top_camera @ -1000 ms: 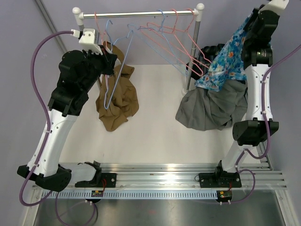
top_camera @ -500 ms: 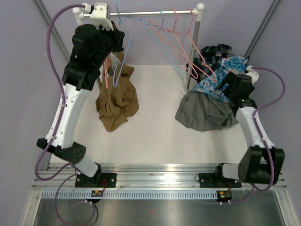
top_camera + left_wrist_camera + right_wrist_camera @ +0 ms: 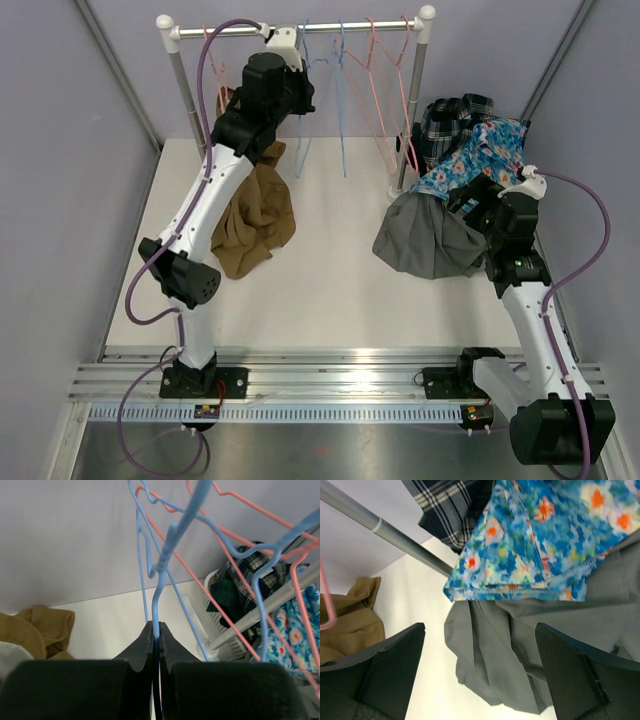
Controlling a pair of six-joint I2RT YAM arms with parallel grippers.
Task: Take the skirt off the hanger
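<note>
A blue floral skirt lies free of any hanger on a pile at the right, over a grey skirt. Just above the grey fabric my right gripper stands wide open with nothing between its fingers. Up by the rail, my left gripper is shut on the wire of a bare blue hanger. More blue and pink hangers hang empty beside it.
A brown garment lies heaped at the left under the rail. A dark plaid garment tops a white basket behind the right rack post.
My right gripper opened, let go of the floral skirt and dropped low over the pile. My left arm swung right along the rail with the blue hanger in its jaws.
</note>
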